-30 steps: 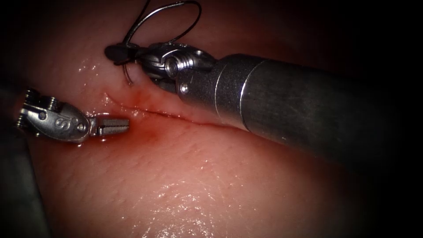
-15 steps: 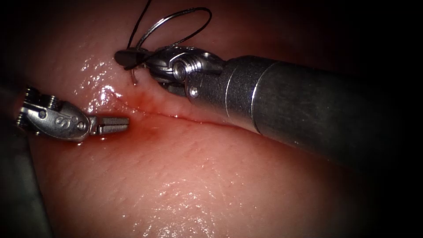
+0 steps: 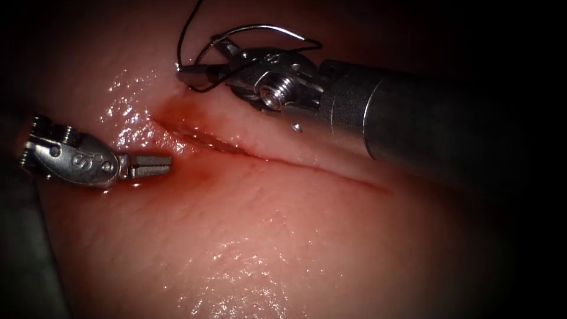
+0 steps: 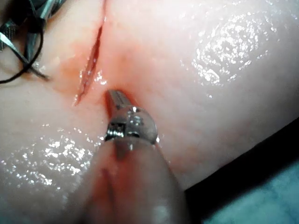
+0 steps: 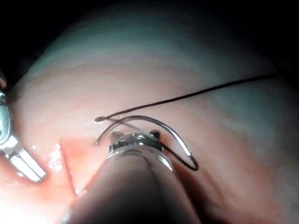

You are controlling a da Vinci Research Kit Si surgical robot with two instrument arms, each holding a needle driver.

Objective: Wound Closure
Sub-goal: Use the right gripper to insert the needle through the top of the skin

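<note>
My right tool (image 3: 204, 59) hovers just beyond the cut's (image 3: 277, 158) left end, its jaws spread open, one pointing left and one upward. The curved needle (image 3: 266, 26) lies loose across those jaws, arching over the tool's wrist, its tip still in the tissue (image 3: 266, 236). In the right wrist view the needle (image 5: 163, 126) bends around the right tool (image 5: 133, 136), with dark thread (image 5: 210, 91) running off its blunt end. Thread (image 3: 180, 47) also climbs out of the endoscope view. My left tool (image 3: 150, 166) rests shut and empty on the tissue, left of the cut; it is also seen as the left tool (image 4: 117, 100).
Red fluid (image 3: 177, 109) stains the cut's left end, and a second patch of red fluid (image 3: 204, 174) lies beside the left tool's tip. The right tool's thick shaft (image 3: 425, 124) crosses above the cut's right half. Wet, glossy tissue stretches toward the front.
The right tool's jaws have gone from shut on the needle to open. The tool has drawn back to the right, and the needle has tilted to the right. The left tool has stayed put.
</note>
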